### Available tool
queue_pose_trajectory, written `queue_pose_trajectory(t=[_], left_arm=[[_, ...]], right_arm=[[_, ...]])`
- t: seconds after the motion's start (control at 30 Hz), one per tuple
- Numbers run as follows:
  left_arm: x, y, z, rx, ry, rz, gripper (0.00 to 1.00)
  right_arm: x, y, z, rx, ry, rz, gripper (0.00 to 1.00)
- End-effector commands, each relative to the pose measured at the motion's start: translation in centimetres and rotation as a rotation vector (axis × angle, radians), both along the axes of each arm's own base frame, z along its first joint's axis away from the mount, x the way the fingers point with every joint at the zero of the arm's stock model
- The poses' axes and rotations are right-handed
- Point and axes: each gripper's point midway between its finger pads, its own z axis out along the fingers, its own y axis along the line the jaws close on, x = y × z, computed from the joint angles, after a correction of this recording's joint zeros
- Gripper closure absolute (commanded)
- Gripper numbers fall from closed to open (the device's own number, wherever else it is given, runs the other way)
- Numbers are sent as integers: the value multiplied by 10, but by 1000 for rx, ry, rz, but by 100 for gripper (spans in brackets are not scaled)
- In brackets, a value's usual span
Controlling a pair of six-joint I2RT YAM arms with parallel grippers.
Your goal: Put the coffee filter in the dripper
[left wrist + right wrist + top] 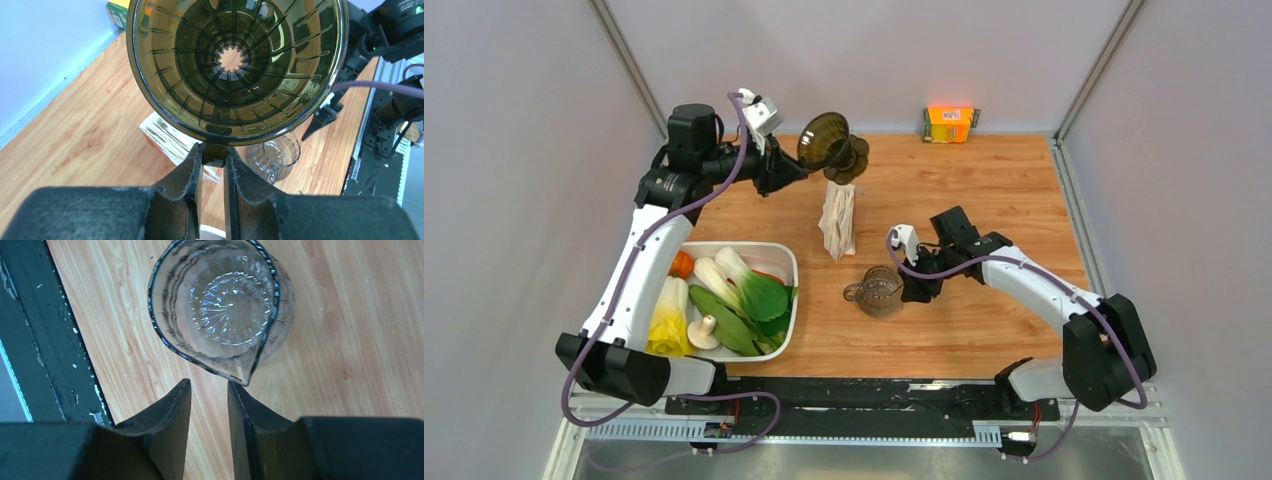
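My left gripper is shut on the small tab at the rim of the dripper, a dark brown see-through ribbed funnel. In the top view the left gripper holds the dripper in the air above the back of the table, its mouth tipped toward the camera and nothing inside it. My right gripper stands open low over the wood, nothing between its fingers, next to the spout of a clear glass jug. The single coffee filter is out of view.
A clear-wrapped packet of paper filters stands mid-table, just below the dripper. The glass jug sits left of the right gripper. A white tray of vegetables lies front left. An orange box stands at the back wall.
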Motion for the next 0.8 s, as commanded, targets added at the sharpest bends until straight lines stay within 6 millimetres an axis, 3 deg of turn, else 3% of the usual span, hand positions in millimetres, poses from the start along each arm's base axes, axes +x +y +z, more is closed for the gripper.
queue_pose_trajectory(t=[0.0,0.17,0.2,0.33,0.53,0.77], left_arm=[[-11,1,-4,17,-17,-47,100],[-29,-3,-36,177,-10,-162,100],[-45,-12,-46,242,-22,-234,100],[-68,-37,-82,399,0,-356,100],[-78,-63,-125,532,35,-439,100],[-73,-83,-166,589,-2,-422,100]], right_arm=[[22,4,17,54,-53,-39,63],[10,-8,45,126,-42,-29,54],[12,-14,50,139,-45,-51,52],[28,-45,67,179,-40,-152,42],[57,-98,77,263,17,-349,24],[62,-106,81,322,25,-419,2]])
